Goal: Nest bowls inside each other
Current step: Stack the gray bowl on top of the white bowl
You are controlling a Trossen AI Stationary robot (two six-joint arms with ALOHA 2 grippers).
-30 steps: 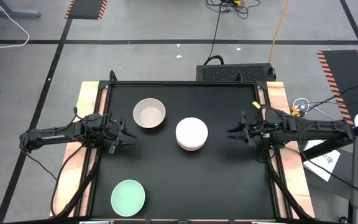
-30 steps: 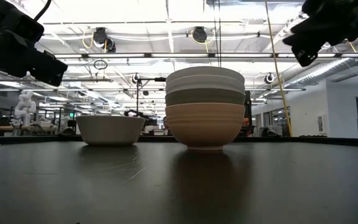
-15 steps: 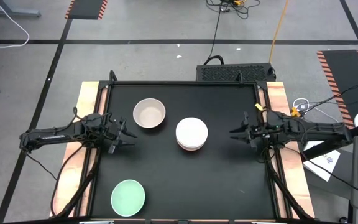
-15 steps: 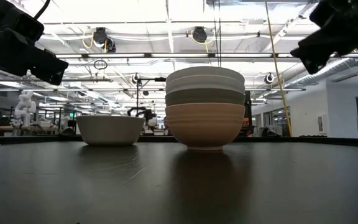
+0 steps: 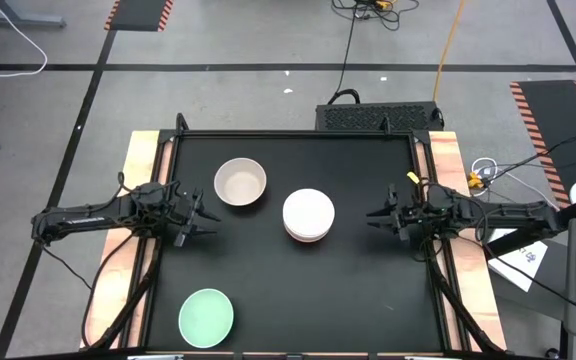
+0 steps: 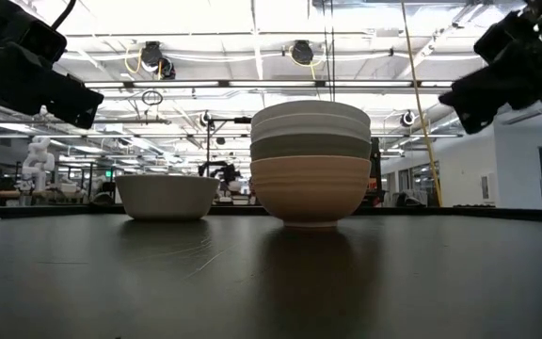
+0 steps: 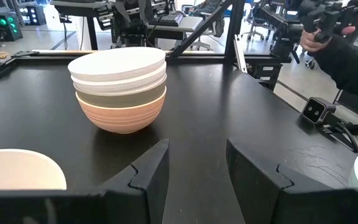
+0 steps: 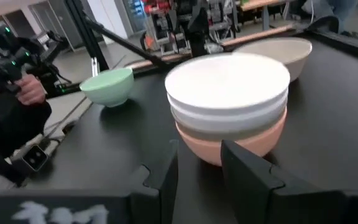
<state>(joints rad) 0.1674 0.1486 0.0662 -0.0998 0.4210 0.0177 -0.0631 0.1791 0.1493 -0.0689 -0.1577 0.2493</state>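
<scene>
Stack of four nested round bowls [image 5: 308, 215], white on top, salmon-orange at bottom, upright mid-table on black tabletop [image 5: 368, 300]. Beige-grey bowl [image 5: 240, 182] near it, mint green bowl [image 5: 206, 315] well apart, both upright. Left gripper [image 5: 202, 213] and right gripper [image 5: 373, 214] flank the stack, fingers apart, holding nothing.

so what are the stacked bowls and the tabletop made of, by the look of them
The stacked bowls look like matte glazed ceramic or stoneware, possibly melamine: soft sheen, thick rims, faint horizontal ridges on the salmon one at the bottom. The tabletop looks like a black matte sheet, lightly scuffed.
</scene>
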